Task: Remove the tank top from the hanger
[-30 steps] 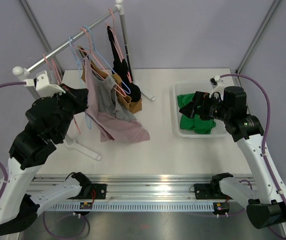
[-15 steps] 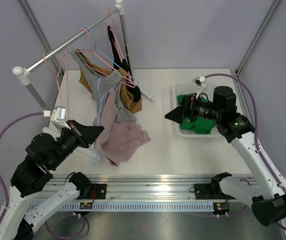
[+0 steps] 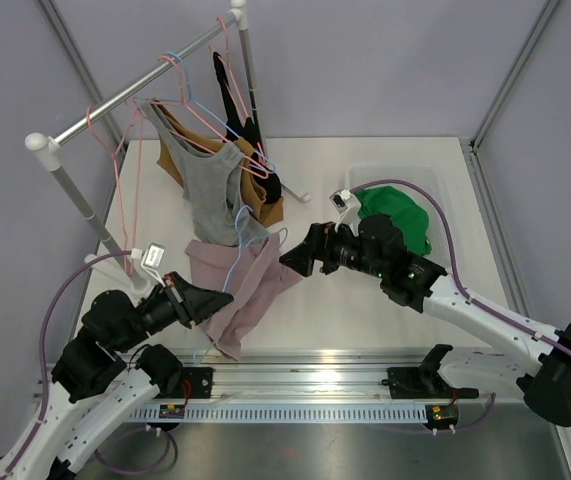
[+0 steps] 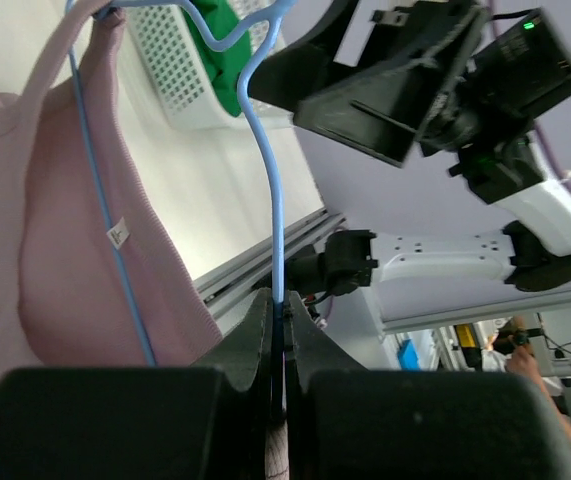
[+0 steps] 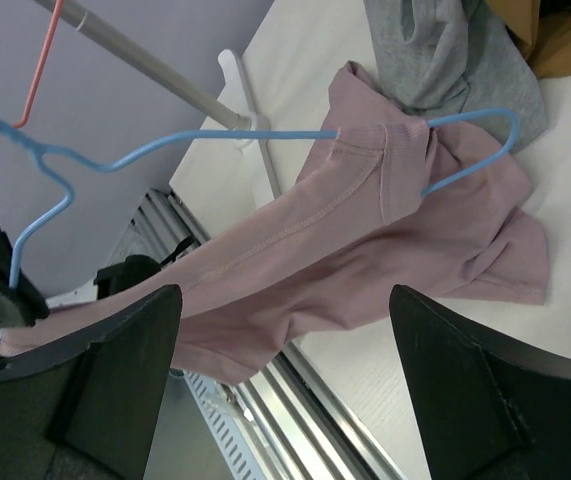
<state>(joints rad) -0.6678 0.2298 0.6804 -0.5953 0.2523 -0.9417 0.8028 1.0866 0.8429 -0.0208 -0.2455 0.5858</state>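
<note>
Closest to me, the left gripper (image 4: 283, 312) is pinching the blue hanger (image 4: 274, 200) tight by its wire. The pink tank top (image 3: 250, 290) is hanging from that hanger by a strap and sagging onto the table (image 3: 365, 310), its lower edge lying close to the near table edge. A small white tag (image 4: 117, 235) is showing on the cloth, its print too small to read. At about 2 o'clock from the tank top, the right gripper (image 3: 290, 260) is hovering just beside the cloth, jaws spread wide, gripping nothing. Bare tabletop is stretching away at 4 o'clock. Farther off at 2 o'clock, a white bin (image 3: 365, 172) is holding a green garment (image 3: 395, 215). At 12 o'clock, the rack (image 3: 115, 100) is carrying a grey top (image 3: 210, 185) and a brown garment (image 3: 270, 212).
</note>
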